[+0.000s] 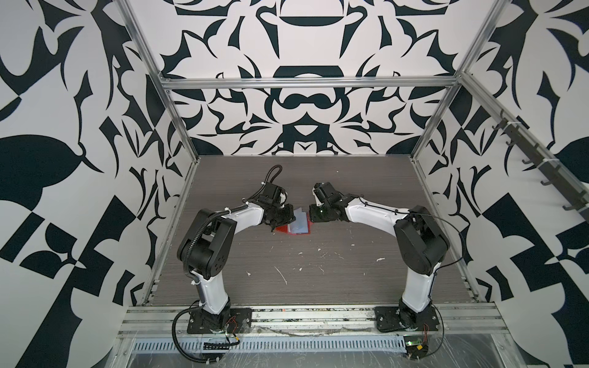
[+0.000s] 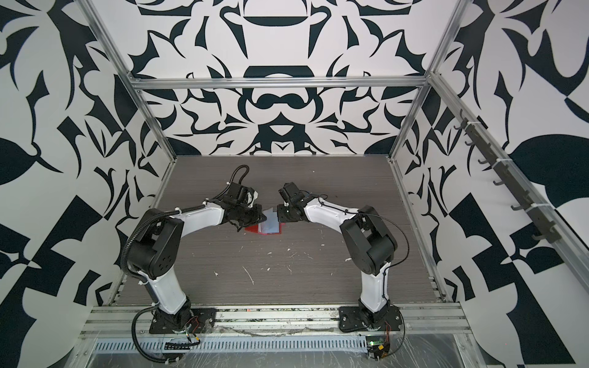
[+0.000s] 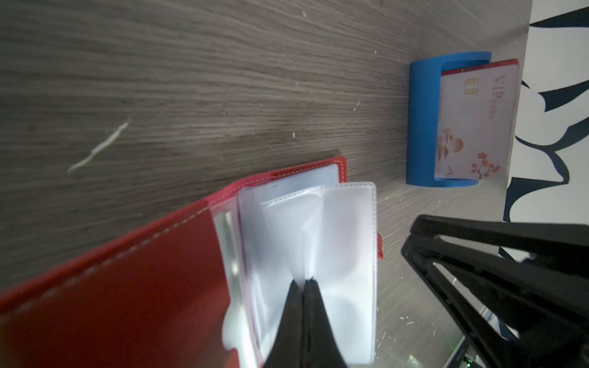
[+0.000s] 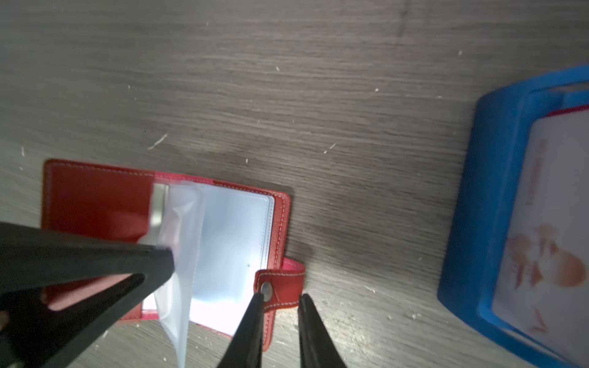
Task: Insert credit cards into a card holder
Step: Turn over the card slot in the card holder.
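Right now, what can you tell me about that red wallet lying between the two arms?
The red wallet lies open and flat on the grey wooden table, leather-like with pale stitching. Clear plastic sleeves fill its inside. A snap tab with a metal stud sticks out from one cover. The left gripper pinches one sleeve and holds it raised; the right gripper stands open over the tab.
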Robot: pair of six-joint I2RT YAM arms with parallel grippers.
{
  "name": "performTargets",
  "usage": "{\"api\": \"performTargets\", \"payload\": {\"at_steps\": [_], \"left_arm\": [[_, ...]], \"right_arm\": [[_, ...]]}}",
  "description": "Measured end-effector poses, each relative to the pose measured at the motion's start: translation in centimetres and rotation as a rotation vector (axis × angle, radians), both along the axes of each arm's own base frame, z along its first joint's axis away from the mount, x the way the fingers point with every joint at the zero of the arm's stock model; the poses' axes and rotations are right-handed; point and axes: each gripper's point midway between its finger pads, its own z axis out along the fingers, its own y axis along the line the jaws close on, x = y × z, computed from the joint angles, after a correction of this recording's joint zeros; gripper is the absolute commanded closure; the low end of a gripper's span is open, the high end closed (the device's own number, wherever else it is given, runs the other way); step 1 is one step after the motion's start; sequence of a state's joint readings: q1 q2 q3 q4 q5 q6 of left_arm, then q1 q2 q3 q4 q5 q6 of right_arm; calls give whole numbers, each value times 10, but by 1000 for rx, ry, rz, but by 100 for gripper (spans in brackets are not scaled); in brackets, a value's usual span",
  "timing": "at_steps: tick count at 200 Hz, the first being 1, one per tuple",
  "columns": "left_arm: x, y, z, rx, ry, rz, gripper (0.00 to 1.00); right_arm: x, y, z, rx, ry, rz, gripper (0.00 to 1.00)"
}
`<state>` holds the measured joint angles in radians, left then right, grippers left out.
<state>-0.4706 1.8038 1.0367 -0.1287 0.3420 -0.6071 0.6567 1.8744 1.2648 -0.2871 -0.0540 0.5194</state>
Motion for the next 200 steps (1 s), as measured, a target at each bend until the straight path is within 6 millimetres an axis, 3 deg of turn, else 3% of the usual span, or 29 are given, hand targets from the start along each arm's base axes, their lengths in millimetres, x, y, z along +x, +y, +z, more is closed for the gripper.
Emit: {"api": "performTargets", "payload": {"at_steps": [86, 122, 172, 200], "left_arm": [[-1, 1, -3, -10, -1, 22, 100], [-1, 1, -3, -11, -3, 22, 100], [-1, 1, -3, -12, -2, 21, 100], [-1, 1, -2, -17, -6, 21, 71]], "right_arm": [[-14, 17, 1, 30, 20, 78, 89], [-16, 24, -3, 54, 47, 97, 89], [-21, 34, -26, 76, 119, 118, 87], [-23, 41, -24, 117, 133, 128, 84]]}}
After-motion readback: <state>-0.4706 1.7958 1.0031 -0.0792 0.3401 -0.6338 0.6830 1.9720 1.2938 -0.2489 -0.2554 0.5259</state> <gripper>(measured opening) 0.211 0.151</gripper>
